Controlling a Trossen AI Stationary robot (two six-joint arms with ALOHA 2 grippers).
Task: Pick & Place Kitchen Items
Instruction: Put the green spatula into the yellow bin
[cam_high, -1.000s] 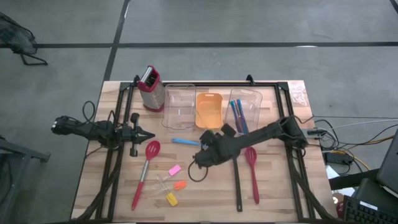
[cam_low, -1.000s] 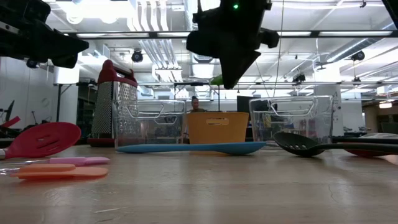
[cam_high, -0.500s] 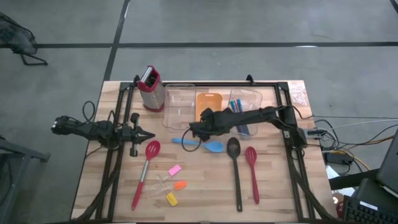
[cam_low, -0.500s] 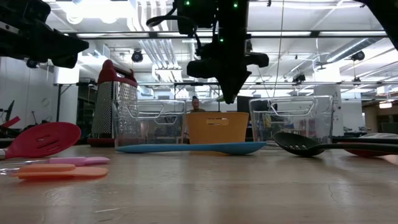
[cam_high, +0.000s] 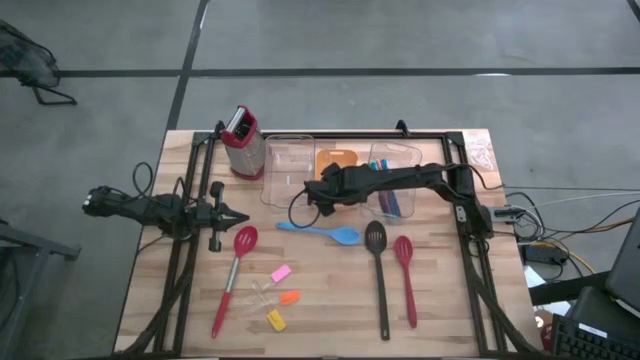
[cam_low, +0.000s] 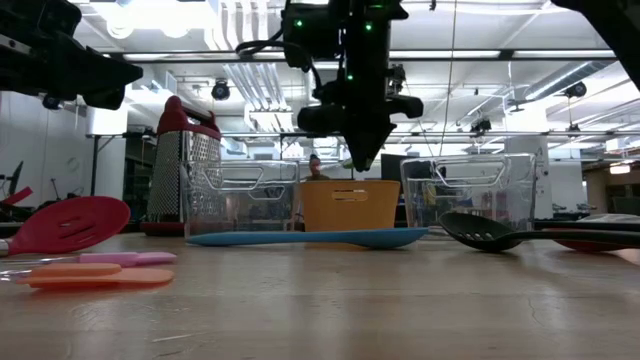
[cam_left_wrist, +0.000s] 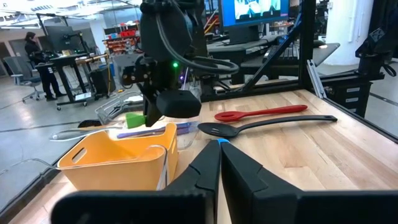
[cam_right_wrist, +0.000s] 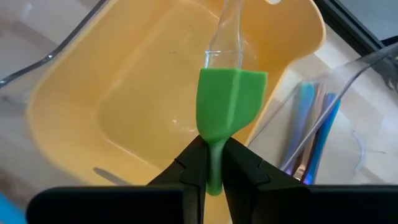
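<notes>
My right gripper (cam_high: 316, 191) (cam_right_wrist: 213, 163) hangs over the orange tray (cam_high: 338, 158), shut on a small green spatula (cam_right_wrist: 229, 106) with a clear handle. My left gripper (cam_high: 243, 218) (cam_left_wrist: 219, 163) waits shut at the table's left side, touching nothing. Flat on the wood lie a blue spoon (cam_high: 322, 231), a black slotted spoon (cam_high: 377, 268), a red spoon (cam_high: 406, 277) and a red slotted spatula (cam_high: 234, 277). Small pink (cam_high: 281, 272), orange (cam_high: 289, 297) and yellow (cam_high: 275, 320) pieces lie nearby. Thin blue-handled cutlery (cam_high: 385, 190) sits in the right clear bin. My right gripper pinches the green spatula between its two fingers at the narrow end of the green head (cam_right_wrist: 214, 152), coming from above and pointing down. The clear handle (cam_right_wrist: 226, 31) sticks out beyond the fingertips. The spatula is lifted clear above the orange tray's floor (cam_right_wrist: 124, 112).
Two clear bins (cam_high: 288, 168) (cam_high: 398, 158) flank the orange tray at the far side. A metal grater with a red top (cam_high: 241, 140) stands at the far left. A black frame (cam_high: 190, 200) borders the table. Free wood lies along the near edge.
My right gripper has carried the green spatula from the middle of the table toward the far edge, ending over the orange tray. That uncovered the blue spoon and the black slotted spoon's head. My left arm kept still.
</notes>
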